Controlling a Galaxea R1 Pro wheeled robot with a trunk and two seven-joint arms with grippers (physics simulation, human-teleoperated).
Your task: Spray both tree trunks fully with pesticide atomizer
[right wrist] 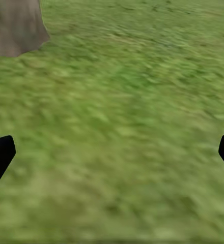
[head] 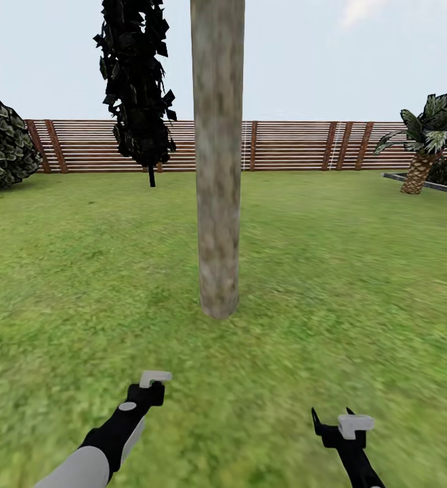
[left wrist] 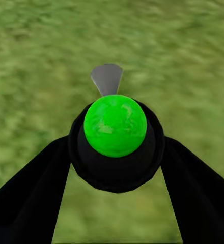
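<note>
One tree trunk (head: pixel 217 169), thick and mottled beige-grey, rises straight ahead from the grass floor (head: pixel 332 285); its foliage is cut off above the head view. The trunk's base (right wrist: pixel 15 25) also appears in the right wrist view. My left gripper (head: pixel 152 390) (left wrist: pixel 117 152) is shut on the pesticide atomizer (left wrist: pixel 115 125), a black body with a bright green round top and a grey nozzle (left wrist: pixel 107 79) pointing out over the grass. My right gripper (head: pixel 332 421) (right wrist: pixel 112 152) hangs open and empty over the lawn. The pesticide cloud and the second tree are out of view.
A brown slat fence (head: pixel 291 146) closes the lawn at the back. A narrow all-black tree (head: pixel 137 81) stands left of the trunk, a dark bush (head: pixel 0 142) at far left, and a small palm (head: pixel 427 146) by a grey paved edge (head: pixel 420 181) at right.
</note>
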